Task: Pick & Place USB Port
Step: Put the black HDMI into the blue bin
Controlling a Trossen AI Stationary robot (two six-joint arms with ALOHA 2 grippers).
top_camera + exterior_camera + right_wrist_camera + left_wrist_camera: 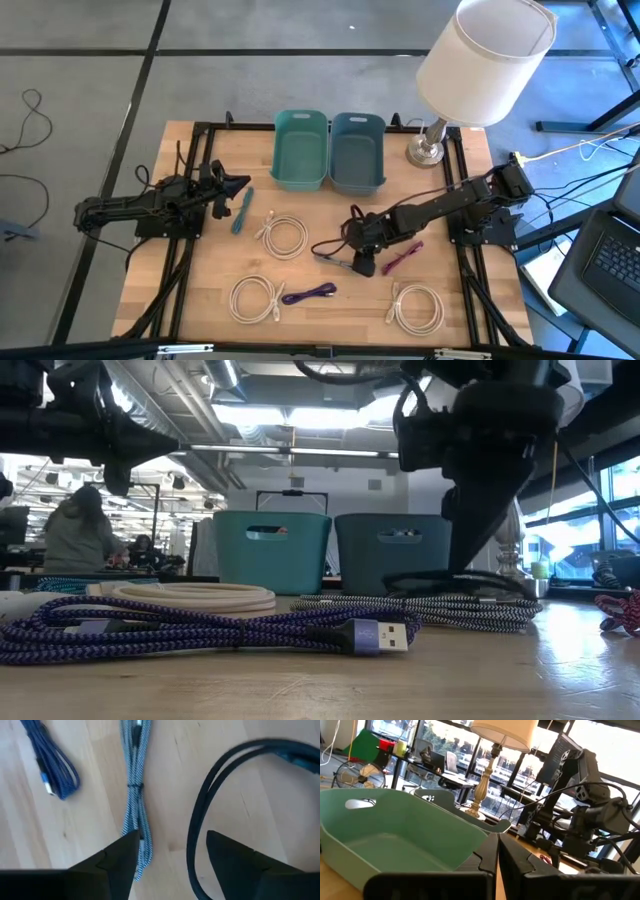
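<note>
My right gripper point(362, 264) point(172, 847) is open and points down at the table's middle, just above the wood. A black-and-white braided cable bundle point(134, 795) point(335, 259) lies flat with one end beside one finger point(120, 855). A black cable loop point(220, 765) runs between the fingers. A purple USB cable point(310, 293) point(385, 635) lies nearer the table's front. My left gripper point(238, 185) point(497, 857) is shut, hovering left of the teal bin point(300, 150) and touching nothing.
A blue-grey bin point(357, 150) stands beside the teal one at the far edge, with a lamp point(430, 150) to their right. Several white cable coils point(285, 237) point(255, 298) point(418, 308), a teal cable point(243, 210) and a magenta cable point(403, 257) lie on the wood.
</note>
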